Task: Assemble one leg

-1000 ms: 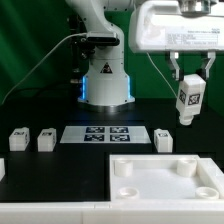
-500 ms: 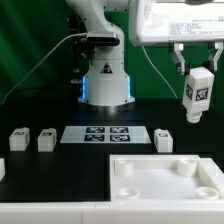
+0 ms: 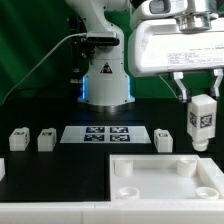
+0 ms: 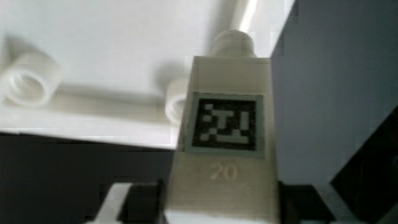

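My claw [image 3: 202,98] was clamped on the leg [image 3: 202,122] at its top end; its tag [image 4: 228,118] faced outward. The leg hung upright above the white panel [image 3: 150,178] at its far edge, not touching it.

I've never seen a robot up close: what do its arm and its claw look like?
The arm is glossy white with rounded joints and dark bands; its base glows blue. A thin pale cable loops to it. The gripper has a boxy white body and two slim silver fingers.
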`<action>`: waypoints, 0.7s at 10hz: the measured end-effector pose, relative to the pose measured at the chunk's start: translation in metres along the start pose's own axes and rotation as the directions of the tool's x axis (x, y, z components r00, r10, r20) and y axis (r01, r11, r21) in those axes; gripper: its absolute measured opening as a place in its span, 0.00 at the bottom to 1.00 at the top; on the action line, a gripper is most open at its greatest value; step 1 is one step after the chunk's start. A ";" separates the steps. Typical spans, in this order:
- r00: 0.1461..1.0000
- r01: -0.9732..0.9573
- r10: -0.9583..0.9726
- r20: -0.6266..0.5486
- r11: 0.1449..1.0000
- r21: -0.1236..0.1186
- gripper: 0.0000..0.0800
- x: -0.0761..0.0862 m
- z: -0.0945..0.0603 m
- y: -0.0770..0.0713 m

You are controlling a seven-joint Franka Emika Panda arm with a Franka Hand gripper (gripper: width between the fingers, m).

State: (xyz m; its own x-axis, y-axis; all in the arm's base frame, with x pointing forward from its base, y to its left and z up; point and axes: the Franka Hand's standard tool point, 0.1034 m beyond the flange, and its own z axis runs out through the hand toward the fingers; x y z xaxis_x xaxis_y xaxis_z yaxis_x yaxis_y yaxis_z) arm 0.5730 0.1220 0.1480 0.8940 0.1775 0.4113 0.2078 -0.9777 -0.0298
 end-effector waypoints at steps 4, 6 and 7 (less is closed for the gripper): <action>0.999 -0.022 0.021 -0.043 1.000 -0.010 0.37 0.014 0.010 -0.017; 0.999 -0.011 0.010 -0.036 0.999 -0.039 0.37 0.010 0.012 -0.005; 0.999 -0.008 0.006 -0.036 0.999 -0.046 0.37 0.010 0.013 -0.002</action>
State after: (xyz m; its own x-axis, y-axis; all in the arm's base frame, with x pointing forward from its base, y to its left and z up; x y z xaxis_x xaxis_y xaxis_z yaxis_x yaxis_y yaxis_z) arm 0.5860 0.1274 0.1406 0.8803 0.1675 0.4438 0.1826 -0.9831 0.0089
